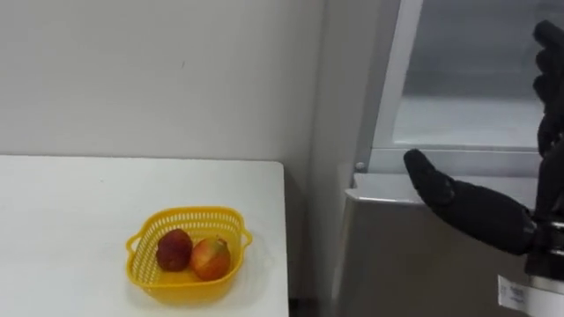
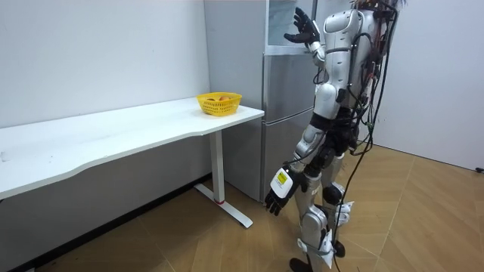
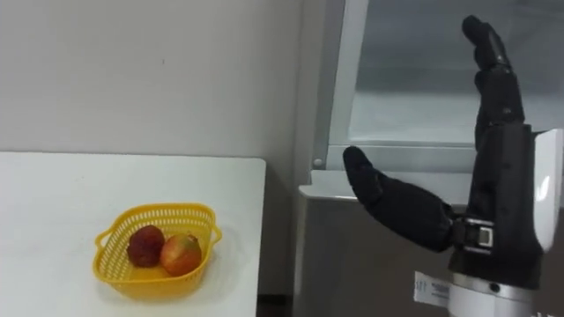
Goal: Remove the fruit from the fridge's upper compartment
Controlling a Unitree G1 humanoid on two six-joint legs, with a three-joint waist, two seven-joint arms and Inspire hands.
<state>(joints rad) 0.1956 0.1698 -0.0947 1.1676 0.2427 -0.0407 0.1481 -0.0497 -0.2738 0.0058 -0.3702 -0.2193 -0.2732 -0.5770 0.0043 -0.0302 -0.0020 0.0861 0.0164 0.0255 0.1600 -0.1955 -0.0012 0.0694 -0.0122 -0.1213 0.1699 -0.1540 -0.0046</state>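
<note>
- Your right hand is up before the fridge, fingers spread wide, holding nothing.
- Your left hand hangs at your side, fingers relaxed.

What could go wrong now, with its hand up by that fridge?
The right hand is open in front of the open upper fridge compartment and grips nothing. Its straight fingers might slip off the door's edge instead of pulling it.
The yellow basket of fruit sits near the end of the table beside the fridge, so a swinging arm could knock it.
</note>
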